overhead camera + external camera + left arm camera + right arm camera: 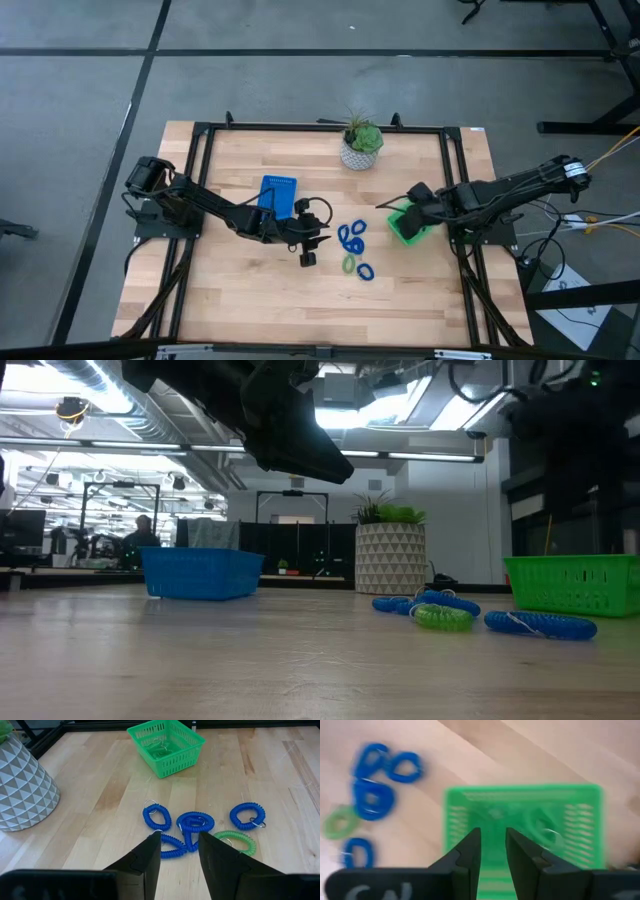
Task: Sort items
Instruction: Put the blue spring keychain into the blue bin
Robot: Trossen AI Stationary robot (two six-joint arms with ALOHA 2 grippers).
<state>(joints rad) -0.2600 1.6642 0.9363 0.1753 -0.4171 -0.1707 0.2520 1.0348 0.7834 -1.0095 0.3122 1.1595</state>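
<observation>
Several blue coil rings [195, 821] and one light green ring [235, 841] lie flat in a loose cluster on the wooden table [240, 290], between the two trays. They also show in the high view as blue rings [350, 236] and the green ring [349, 264]. My left gripper [180, 838] is open and hovers above the table just left of the cluster [308, 254], touching nothing. My right gripper [493, 839] is open with a narrow gap and hangs over the green tray [520, 795], which has light green rings [540, 827] inside.
The square blue tray [278, 195] stands behind my left arm, toward the far side. A potted plant in a white patterned pot [360, 150] sits at the far edge. The green tray [410, 228] stands right of the cluster. Bare wood lies along the near edge.
</observation>
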